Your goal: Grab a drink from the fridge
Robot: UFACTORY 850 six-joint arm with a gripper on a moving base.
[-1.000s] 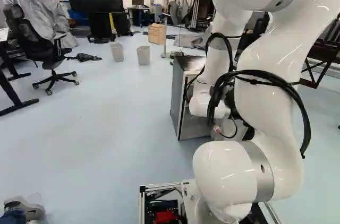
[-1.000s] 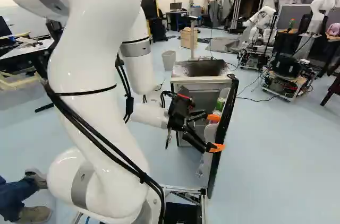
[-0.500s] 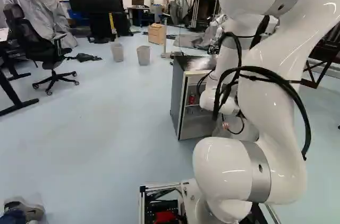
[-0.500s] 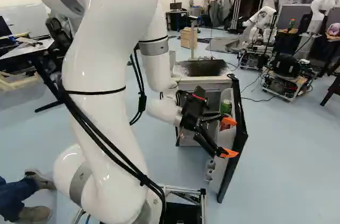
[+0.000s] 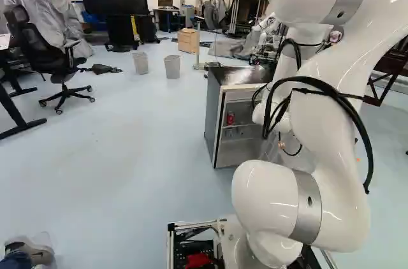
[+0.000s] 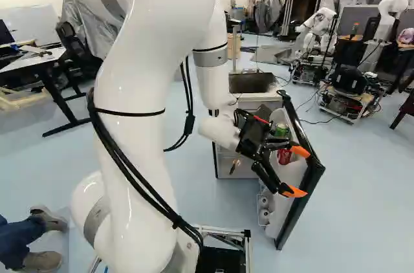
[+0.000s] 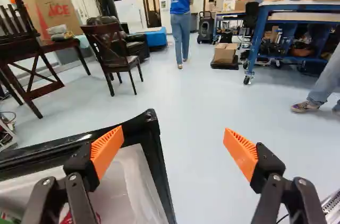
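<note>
Of the drinks, a green can [image 6: 281, 130] and a red can [image 6: 284, 155] sit in the door shelf [image 6: 295, 171], while another red can [image 5: 230, 118] stands inside the fridge [image 5: 220, 119], on a shelf toward its left side. Around the pair in the door, the fridge door [image 6: 315, 174] has swung wider over the last second — its near end has shifted right, away from the fridge body, which is where it was. The gripper [image 6: 298, 173] has travelled right with it, and the base has not moved. Its fingers are spread wide with nothing pinched: one orange pad [image 7: 108, 148] is just beside the door's inner face near the top corner, the other out past the near free edge, over the floor [image 7: 199, 123]. Whether either touches the door I cannot tell. This looks like the tail of pushing the door open; no drink is held, so the grab itself is still to come. The wider opening should give the arm [image 6: 139, 98] room to back off, turn toward the cans and come in around one. A careless retreat could catch the door or knock the cans — they stand close by the gripper.
</note>
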